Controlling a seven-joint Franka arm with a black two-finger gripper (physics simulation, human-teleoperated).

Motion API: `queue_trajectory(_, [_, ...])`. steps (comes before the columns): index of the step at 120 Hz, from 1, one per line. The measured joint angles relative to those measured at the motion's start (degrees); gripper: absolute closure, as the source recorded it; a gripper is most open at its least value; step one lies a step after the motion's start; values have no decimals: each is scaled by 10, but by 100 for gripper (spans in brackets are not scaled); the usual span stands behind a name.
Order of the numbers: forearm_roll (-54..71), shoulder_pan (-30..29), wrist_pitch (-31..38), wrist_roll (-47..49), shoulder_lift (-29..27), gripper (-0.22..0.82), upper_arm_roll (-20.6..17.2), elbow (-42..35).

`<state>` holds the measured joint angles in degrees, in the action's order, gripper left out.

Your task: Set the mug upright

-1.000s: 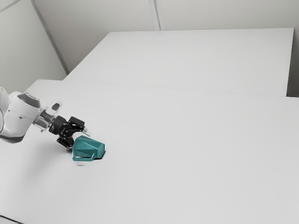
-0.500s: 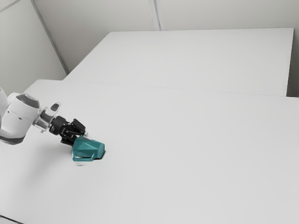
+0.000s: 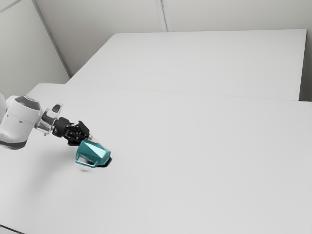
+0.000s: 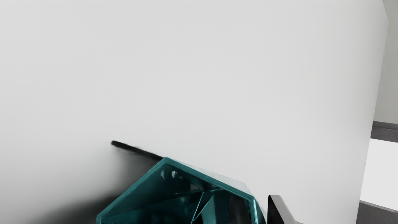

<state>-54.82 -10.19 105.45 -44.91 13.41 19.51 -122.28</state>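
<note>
At the exterior view's left, the end effector (image 3: 88,139) stands narrow, pinching the mug's wall, one finger inside the mouth, the other outside. Just right of it, the teal, faceted mug (image 3: 97,150) lies tilted over the table (image 3: 204,161), its mouth toward the end effector, its handle (image 3: 86,164) low on the near side. Farther right, bare tabletop runs wide and open, the mug well apart from the far edge.
</note>
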Motion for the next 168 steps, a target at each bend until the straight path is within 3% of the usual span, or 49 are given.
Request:
queue_trajectory(47, [1,27,-6,0,-30,76,0,6])
queue_trajectory(69, [117,58,1,25,-54,77,-18,71])
queue_trajectory(86, [286,100,70,44,-63,77,-25,94])
queue_trajectory(104, [390,111,174,62,-65,77,-25,65])
queue_trajectory(134, [382,116,330,84,-67,77,-25,5])
queue_trajectory(168, [369,116,396,102,-64,77,-23,-34])
